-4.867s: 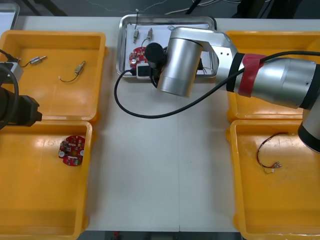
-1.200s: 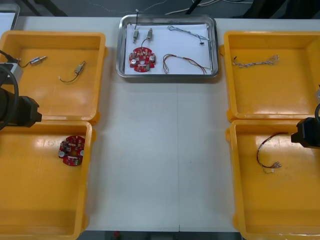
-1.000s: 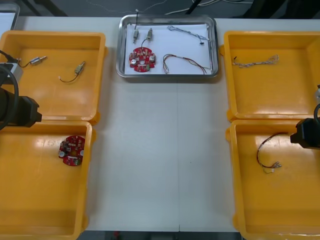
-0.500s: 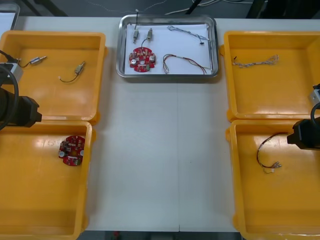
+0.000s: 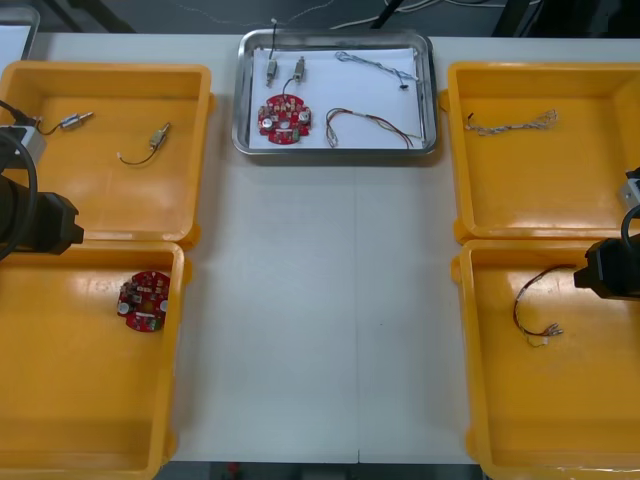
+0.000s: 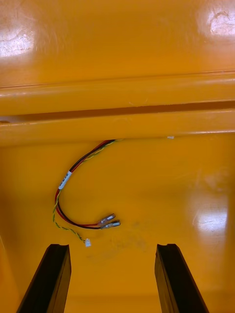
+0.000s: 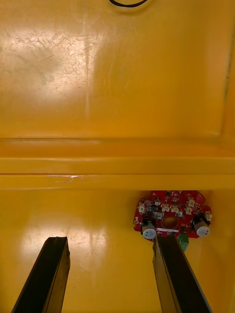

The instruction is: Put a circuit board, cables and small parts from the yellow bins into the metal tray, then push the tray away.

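The right claw [image 6: 111, 249] is hanging released over a yellow bin [image 6: 147, 205], the red and yellow cable [image 6: 66, 182] curling just ahead, nearer one finger. The left claw [image 7: 110, 242], likewise released, is idling. The loaded tray [image 5: 336, 152] is sitting far beyond both claws.

Bins [image 5: 105, 68] are bright yellow on a pale counter [image 5: 320, 300], and the tray [image 5: 336, 151] is shiny silver, white inside. The board [image 5: 284, 117] in it is red with silver dots. The cable [image 6: 64, 182] in the near right bin is red, black and yellow, with a white tag.
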`<action>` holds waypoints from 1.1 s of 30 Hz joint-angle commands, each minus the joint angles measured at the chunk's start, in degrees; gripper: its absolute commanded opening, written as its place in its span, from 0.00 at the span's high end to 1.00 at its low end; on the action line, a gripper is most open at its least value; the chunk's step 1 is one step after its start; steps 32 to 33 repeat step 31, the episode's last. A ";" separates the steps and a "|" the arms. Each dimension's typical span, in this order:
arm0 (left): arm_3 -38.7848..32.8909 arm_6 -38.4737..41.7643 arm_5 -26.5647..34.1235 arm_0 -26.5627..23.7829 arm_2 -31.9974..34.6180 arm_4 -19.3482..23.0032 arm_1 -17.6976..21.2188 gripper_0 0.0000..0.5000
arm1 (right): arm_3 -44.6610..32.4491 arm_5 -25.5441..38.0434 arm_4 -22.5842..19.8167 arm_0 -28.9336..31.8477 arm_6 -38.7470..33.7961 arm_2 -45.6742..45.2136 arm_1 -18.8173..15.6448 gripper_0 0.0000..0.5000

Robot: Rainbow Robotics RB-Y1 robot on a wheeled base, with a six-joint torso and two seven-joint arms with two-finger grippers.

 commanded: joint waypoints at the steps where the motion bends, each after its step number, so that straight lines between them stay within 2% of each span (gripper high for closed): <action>1: -1.43 -0.86 0.36 0.74 1.81 -0.51 2.10 0.00 | -1.82 -0.49 0.45 0.75 1.72 -1.54 0.49 0.00; 33: -1.43 -0.86 0.36 0.74 1.81 -0.51 2.10 0.00 | -1.82 -0.49 0.45 0.75 1.72 -1.54 0.49 0.00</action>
